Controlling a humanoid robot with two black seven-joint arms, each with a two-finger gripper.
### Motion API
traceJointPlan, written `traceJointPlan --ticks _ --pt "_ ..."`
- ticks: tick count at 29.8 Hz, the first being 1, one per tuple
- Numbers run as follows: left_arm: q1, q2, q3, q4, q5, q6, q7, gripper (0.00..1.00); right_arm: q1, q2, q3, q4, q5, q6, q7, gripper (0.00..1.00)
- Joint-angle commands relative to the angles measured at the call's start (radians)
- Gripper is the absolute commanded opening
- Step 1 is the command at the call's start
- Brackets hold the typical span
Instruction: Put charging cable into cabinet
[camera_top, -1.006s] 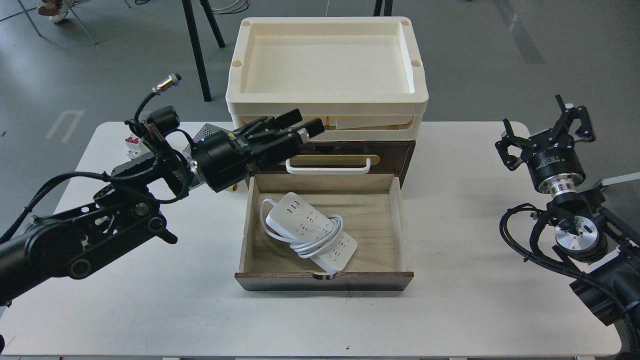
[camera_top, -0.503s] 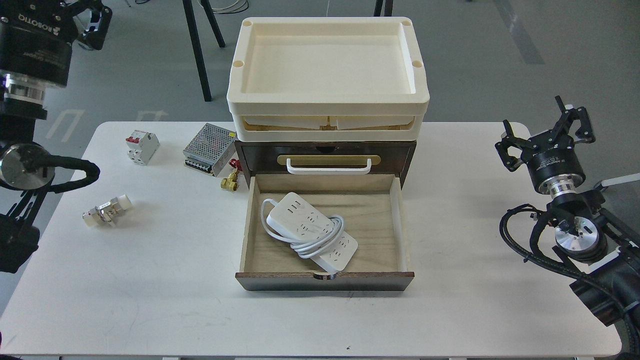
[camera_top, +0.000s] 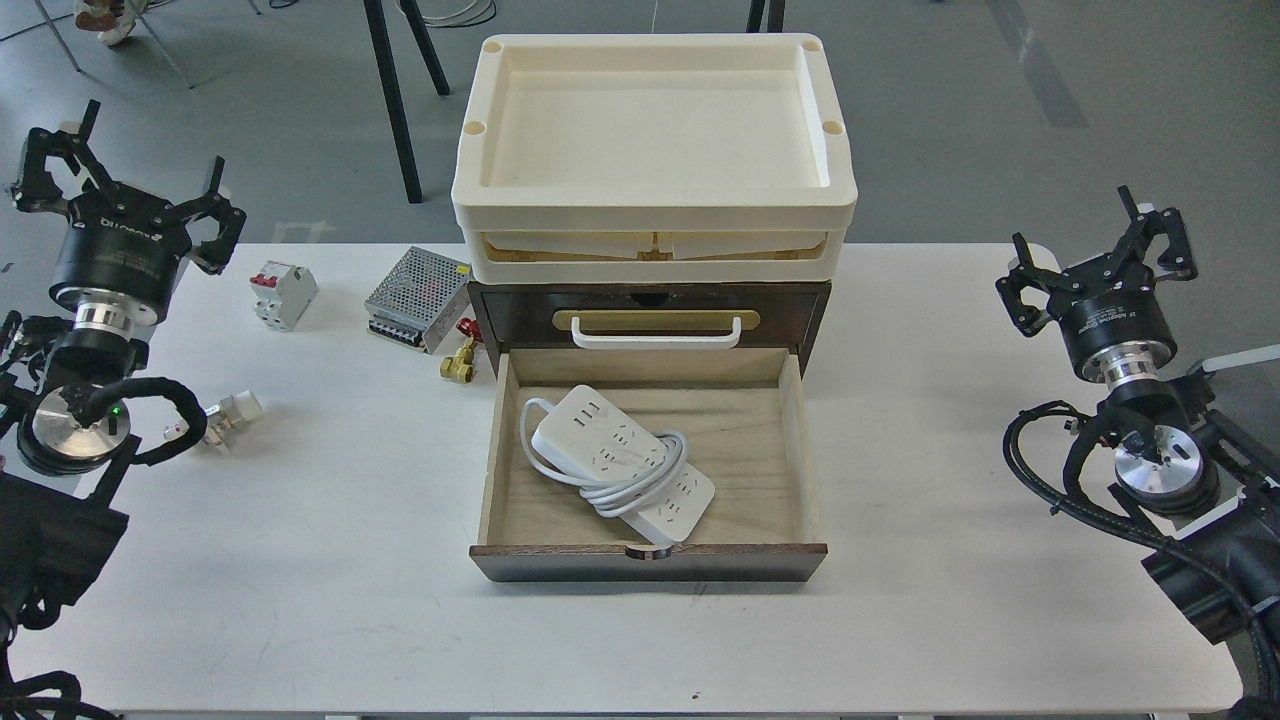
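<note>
The charging cable (camera_top: 625, 463), a white power strip with its thick white cord coiled around it, lies inside the pulled-out lower drawer (camera_top: 800, 450) of the dark brown cabinet (camera_top: 815, 300). The upper drawer is shut, with a white handle (camera_top: 655, 333) on a brass plate. My left gripper (camera_top: 120, 170) is open and empty at the far left, well away from the cabinet. My right gripper (camera_top: 1095, 250) is open and empty at the far right, also clear of it.
Stacked cream plastic trays (camera_top: 655, 200) sit on top of the cabinet. A perforated metal power-supply box (camera_top: 418, 297), a white-and-red circuit breaker (camera_top: 283, 293), a brass fitting (camera_top: 458, 362) and a small white-and-metal part (camera_top: 225, 417) lie on the white table (camera_top: 330, 580) left of the cabinet.
My left arm has pulled back from in front of the cabinet's upper drawer to the far left of the table. The cable and drawer have not moved. The right arm is nearly still.
</note>
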Motion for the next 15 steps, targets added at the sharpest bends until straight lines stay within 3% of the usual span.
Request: traceJointPlan --ticks 1,9,15 --pt "-0.001 -0.036 0.001 0.023 0.001 0.0 0.003 0.99 0.005 0.0 0.005 0.0 0.002 -0.015 -0.002 1.0" --pt "0.001 -0.054 0.053 0.025 0.001 0.0 -0.001 1.0 0.009 -0.002 0.021 -0.018 0.002 -0.03 -0.014 1.0" --pt "0.002 -0.08 0.064 0.025 -0.002 0.0 -0.007 1.0 0.012 -0.002 0.06 -0.008 0.001 -0.03 0.004 1.0"
